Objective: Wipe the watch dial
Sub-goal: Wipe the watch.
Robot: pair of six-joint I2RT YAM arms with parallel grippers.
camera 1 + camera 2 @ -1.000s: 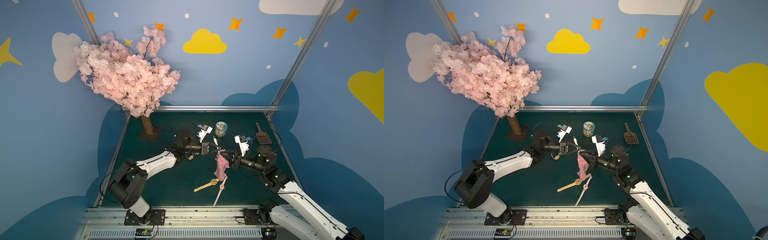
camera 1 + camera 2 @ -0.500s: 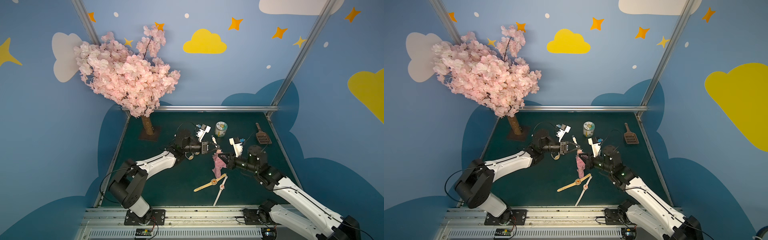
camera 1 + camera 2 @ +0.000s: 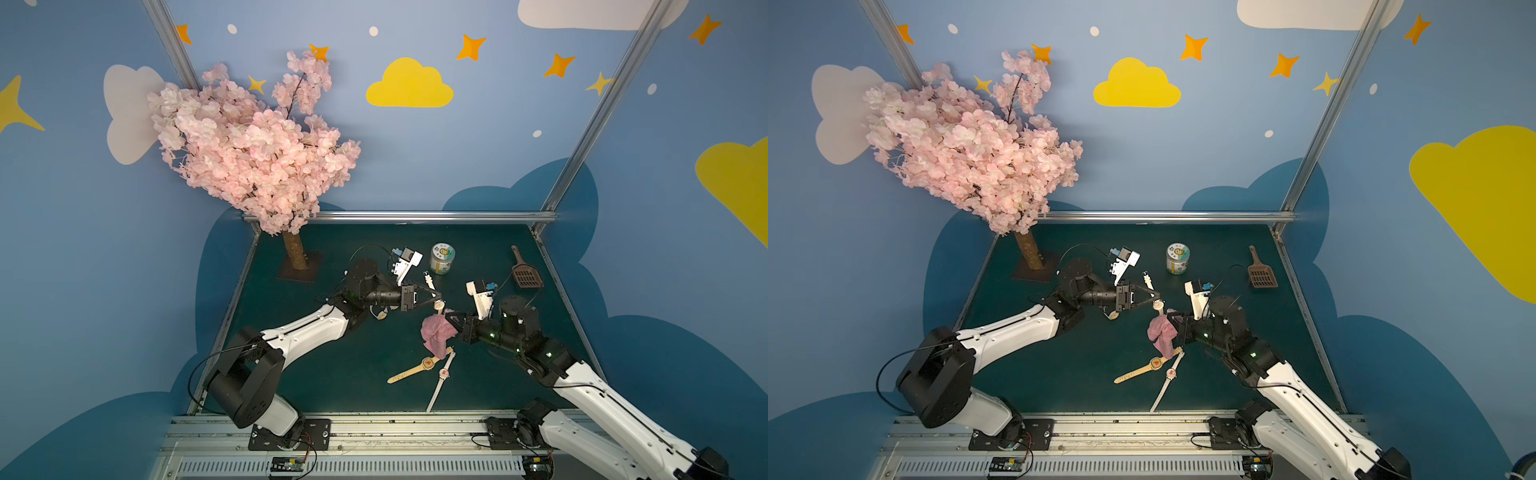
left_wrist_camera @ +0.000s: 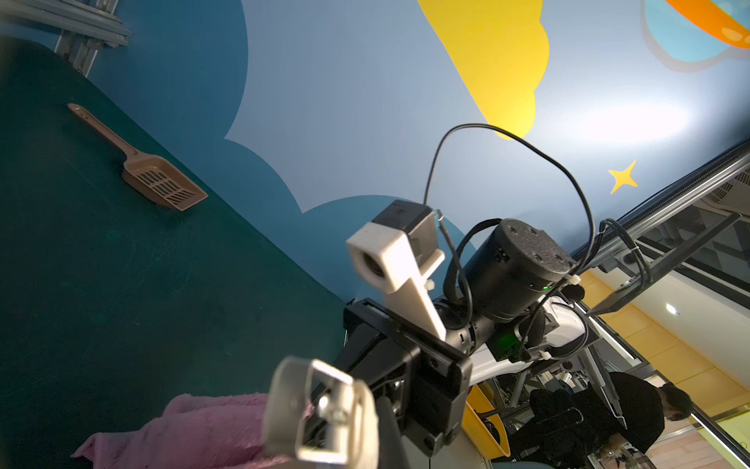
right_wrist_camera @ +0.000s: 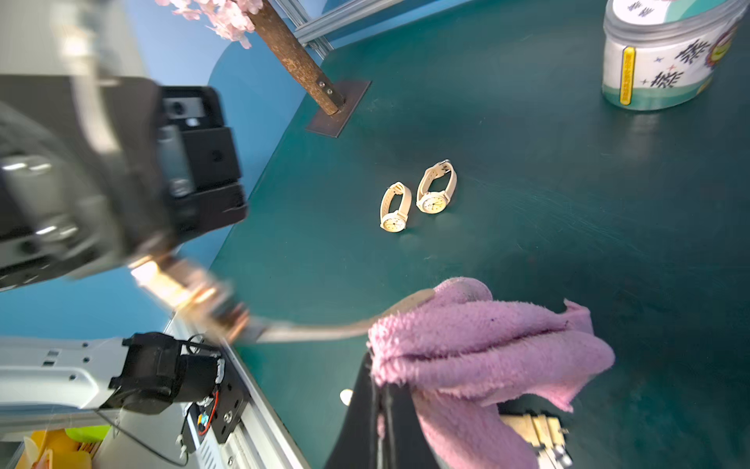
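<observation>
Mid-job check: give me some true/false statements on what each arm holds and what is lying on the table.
1. The right gripper is shut on the pink cloth. True.
2. The left gripper is empty. False: its fingers are shut on the held watch, whose white strap sticks out past them.
3. The brown scoop stands inside the jar. False: it lies on the table, apart from the jar.
4. Two unbuckled watches lie on the table below the cloth: a tan-strapped watch and a pale-strapped watch. True.
5. The cloth is spread flat on the table. False: it hangs bunched from the right gripper.
</observation>
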